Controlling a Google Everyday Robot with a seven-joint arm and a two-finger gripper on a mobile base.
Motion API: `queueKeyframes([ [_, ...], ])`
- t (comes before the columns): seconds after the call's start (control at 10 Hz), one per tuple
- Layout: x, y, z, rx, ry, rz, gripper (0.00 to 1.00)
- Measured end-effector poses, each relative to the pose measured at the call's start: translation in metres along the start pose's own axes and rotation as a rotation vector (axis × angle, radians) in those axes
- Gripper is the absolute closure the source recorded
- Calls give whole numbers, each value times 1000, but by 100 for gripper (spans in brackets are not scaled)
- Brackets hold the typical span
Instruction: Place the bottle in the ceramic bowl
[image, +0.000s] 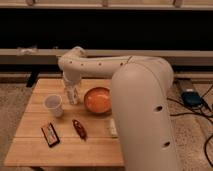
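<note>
Wooden table (85, 150), dark wall behind. I see the arm (100, 65) reaching in from the right, with the gripper (71, 90) low over the far part of the table, between the white cup (54, 105) and the orange bowl (97, 100). The bottle (74, 98) stands upright right at the gripper, just left of the bowl, apparently on the wood. The gripper is partly open; I cannot tell whether it holds the bottle. A dark red oblong item (79, 128) lies nearer the front.
</note>
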Motion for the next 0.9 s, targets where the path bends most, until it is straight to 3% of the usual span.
queueKeyframes([
  [0.6, -11, -1, 18, 18, -19, -25, 37],
  [0.9, -9, 2, 21, 14, -17, -27, 66],
])
